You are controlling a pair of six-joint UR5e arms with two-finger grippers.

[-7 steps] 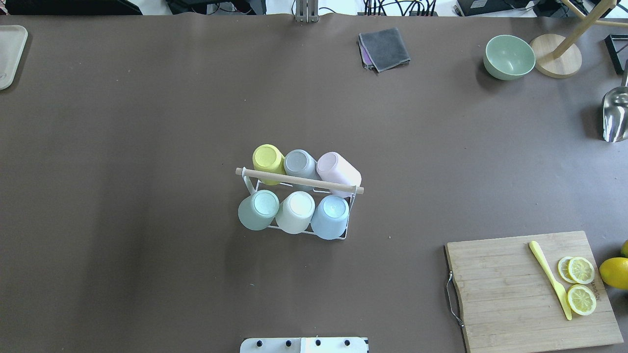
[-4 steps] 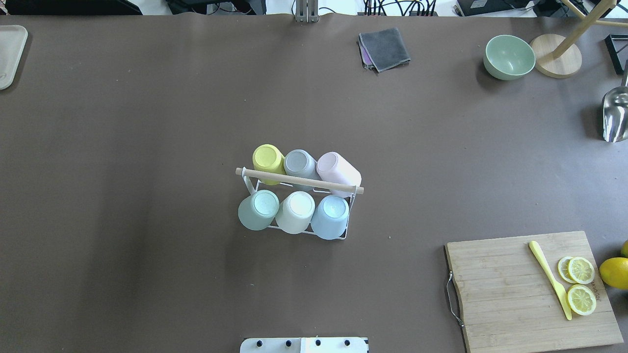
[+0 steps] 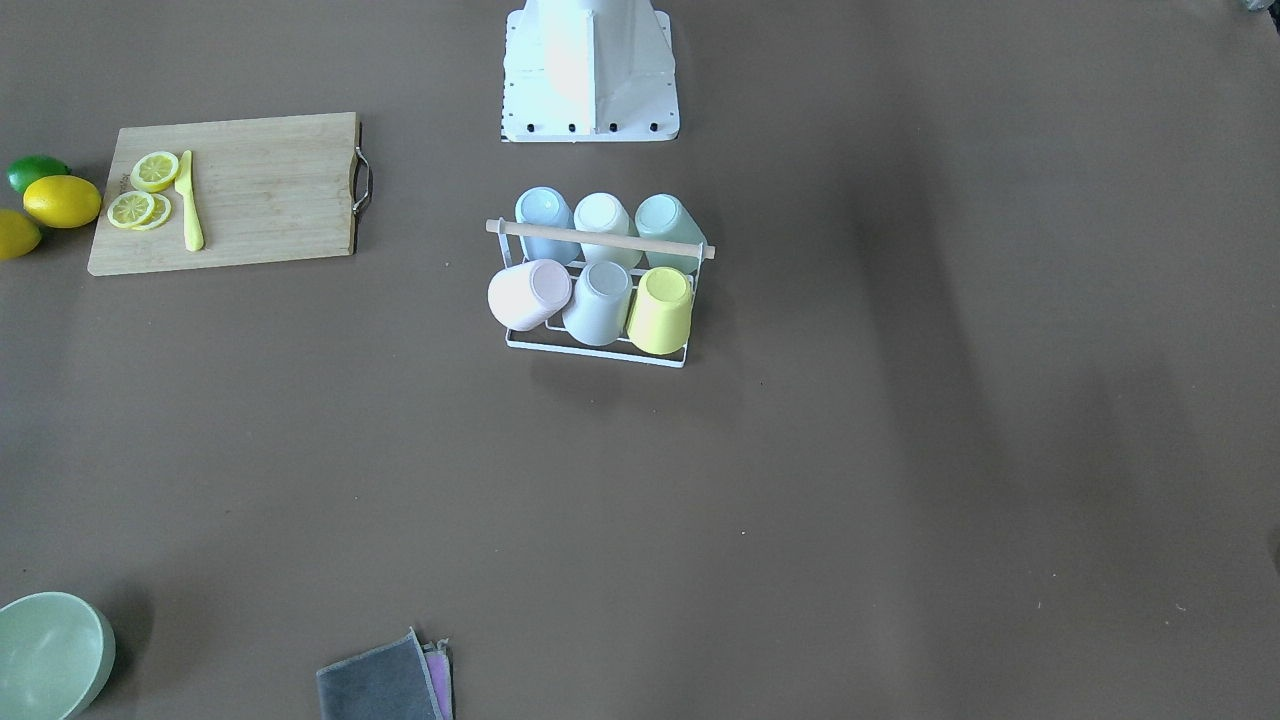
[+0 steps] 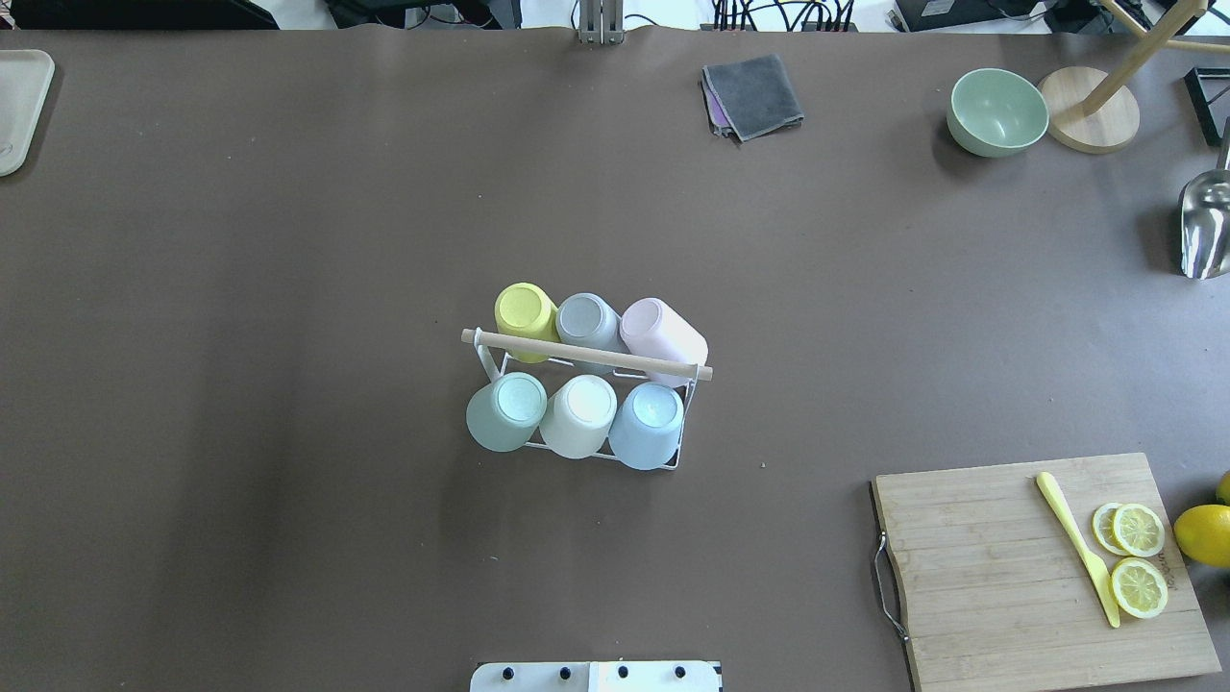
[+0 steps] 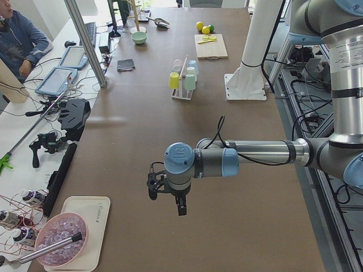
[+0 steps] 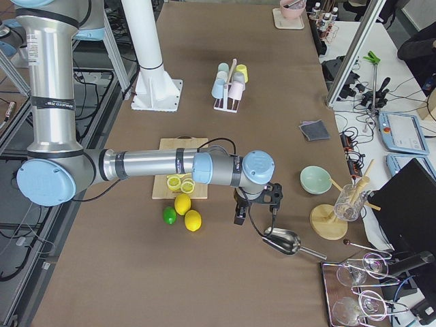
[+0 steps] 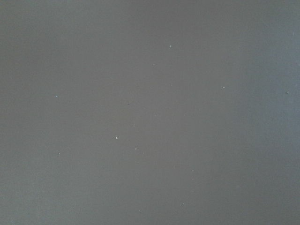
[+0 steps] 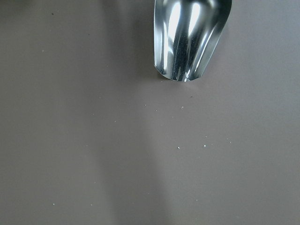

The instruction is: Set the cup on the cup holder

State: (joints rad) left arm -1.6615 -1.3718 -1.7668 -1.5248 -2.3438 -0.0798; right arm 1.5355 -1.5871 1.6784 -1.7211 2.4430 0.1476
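The cup holder (image 4: 586, 354), a white wire rack with a wooden rod handle, stands at the table's middle; it also shows in the front view (image 3: 600, 240). Several cups sit upside down on its prongs, among them a yellow cup (image 4: 524, 309), a pink cup (image 4: 661, 332) and a blue cup (image 4: 648, 423). My left gripper (image 5: 167, 203) shows only in the exterior left view, above bare table far from the rack. My right gripper (image 6: 255, 214) shows only in the exterior right view, near a metal scoop (image 6: 283, 240). I cannot tell whether either gripper is open or shut. Neither wrist view shows fingers.
A wooden cutting board (image 4: 999, 577) with lemon slices and a yellow knife (image 4: 1076, 546) lies at the near right. A green bowl (image 4: 997, 111), a wooden stand (image 4: 1089, 108) and the scoop (image 4: 1206, 226) are at the far right. A grey cloth (image 4: 752, 94) lies at the back.
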